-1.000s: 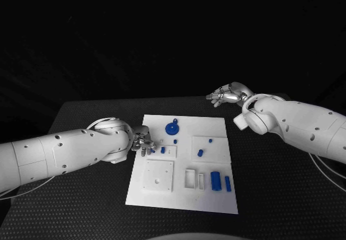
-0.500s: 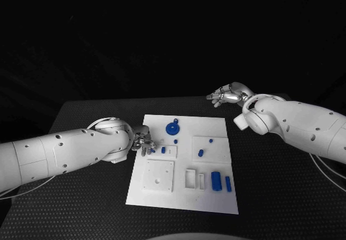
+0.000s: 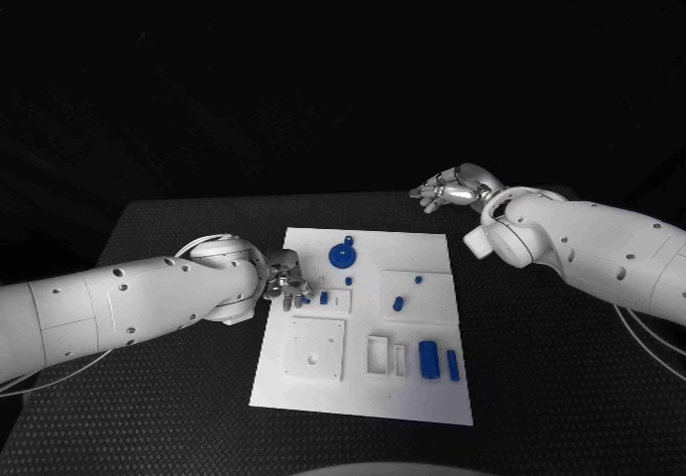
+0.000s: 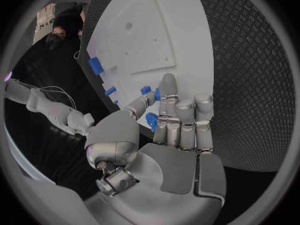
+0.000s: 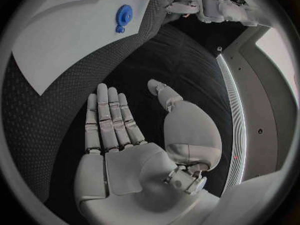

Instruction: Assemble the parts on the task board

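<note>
The task board [image 3: 366,327] lies flat in the middle of the black table [image 3: 171,397], its long side running away from me; on it the blue parts are scattered: a round gear-like part [image 3: 342,255] near the far edge, a small peg [image 3: 323,297] just beside my left fingertips, two small pieces [image 3: 398,302] in the middle right, and a thick cylinder [image 3: 427,356] with a slimmer bar [image 3: 452,364] beside it near the front right; a white square block [image 3: 314,348] and a white open tray [image 3: 385,356] sit on the near half of the board.

My left hand [image 3: 282,283] rests at the board's left edge, fingers [image 4: 167,97] curled and nearly closed with the thumb over the white plate; a small blue part [image 4: 152,120] shows between thumb and fingers in the wrist view, though I cannot tell whether I truly pinch it or it merely lies beneath.

My right hand [image 3: 450,188] hangs well beyond the board's far right corner, above the table; its palm is flat, fingers [image 5: 111,117] straight, thumb apart, grasping nothing.
</note>
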Controlling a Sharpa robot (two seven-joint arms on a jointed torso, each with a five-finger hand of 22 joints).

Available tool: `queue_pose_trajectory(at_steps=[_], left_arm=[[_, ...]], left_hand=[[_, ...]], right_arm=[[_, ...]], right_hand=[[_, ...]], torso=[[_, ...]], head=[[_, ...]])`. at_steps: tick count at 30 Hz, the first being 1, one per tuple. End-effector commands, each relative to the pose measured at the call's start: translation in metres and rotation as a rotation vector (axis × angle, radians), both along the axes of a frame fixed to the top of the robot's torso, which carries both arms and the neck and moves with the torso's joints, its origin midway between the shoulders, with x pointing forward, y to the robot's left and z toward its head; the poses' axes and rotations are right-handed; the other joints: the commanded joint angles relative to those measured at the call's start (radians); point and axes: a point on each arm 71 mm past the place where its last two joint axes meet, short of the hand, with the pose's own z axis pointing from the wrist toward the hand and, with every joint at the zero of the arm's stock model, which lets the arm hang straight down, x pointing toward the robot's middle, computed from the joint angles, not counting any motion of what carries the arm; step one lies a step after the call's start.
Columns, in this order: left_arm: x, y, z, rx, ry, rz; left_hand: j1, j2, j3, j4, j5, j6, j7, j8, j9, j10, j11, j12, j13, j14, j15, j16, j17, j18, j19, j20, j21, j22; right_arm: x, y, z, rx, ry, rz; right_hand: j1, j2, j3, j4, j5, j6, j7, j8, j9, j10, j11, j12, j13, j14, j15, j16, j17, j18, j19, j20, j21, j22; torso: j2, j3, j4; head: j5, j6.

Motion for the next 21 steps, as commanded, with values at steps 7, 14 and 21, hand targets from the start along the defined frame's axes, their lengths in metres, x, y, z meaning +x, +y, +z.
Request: queue_pose_trajectory(at_steps=[7, 14, 21], left_arm=[[-0.0008, -0.0046, 0.0001, 0.021, -0.044, -0.042], [0.0001, -0.0025, 0.0009, 0.043, -0.066, -0.049], [-0.0008, -0.0031, 0.0002, 0.045, -0.056, -0.06]], left_hand=[[0.015, 0.002, 0.076, -0.067, -0.002, 0.003, -0.005, -0.005, 0.002, 0.023, -0.019, -0.004, 0.001, 0.047, -0.053, -0.002, -0.002, 0.015, 0.002, -0.116, 0.001, 0.01], [0.016, 0.001, 0.077, -0.067, -0.002, 0.003, -0.005, -0.005, 0.002, 0.023, -0.019, -0.005, 0.001, 0.047, -0.053, -0.003, -0.002, 0.015, 0.003, -0.116, 0.001, 0.01], [0.016, 0.001, 0.077, -0.067, -0.002, 0.003, -0.005, -0.005, 0.003, 0.023, -0.019, -0.005, 0.001, 0.047, -0.053, -0.003, -0.003, 0.015, 0.003, -0.116, 0.001, 0.01]], right_arm=[[-0.0005, 0.0013, -0.0005, 0.001, 0.004, 0.015], [-0.0005, 0.0011, -0.0005, 0.0, 0.005, 0.015], [-0.0005, 0.0016, -0.0007, 0.001, 0.005, 0.016]], right_hand=[[0.0, 0.004, -0.003, -0.004, 0.006, -0.007, 0.015, 0.004, -0.002, -0.006, -0.002, 0.004, -0.001, -0.01, 0.001, -0.006, 0.001, 0.004, 0.0, 0.006, -0.005, 0.001], [0.0, 0.004, -0.003, -0.005, 0.006, -0.007, 0.015, 0.004, -0.002, -0.006, -0.002, 0.004, -0.001, -0.01, 0.001, -0.006, 0.001, 0.004, 0.0, 0.007, -0.005, 0.002], [0.0, 0.004, -0.003, -0.005, 0.006, -0.007, 0.015, 0.004, -0.002, -0.006, -0.002, 0.004, -0.001, -0.01, 0.001, -0.006, 0.001, 0.004, 0.0, 0.007, -0.006, 0.002]], torso=[[0.0, -0.0002, -0.0004], [0.0, -0.0005, 0.0003], [0.0, -0.0007, 0.0004]], head=[[-0.001, 0.001], [-0.001, 0.002], [-0.002, 0.001]])
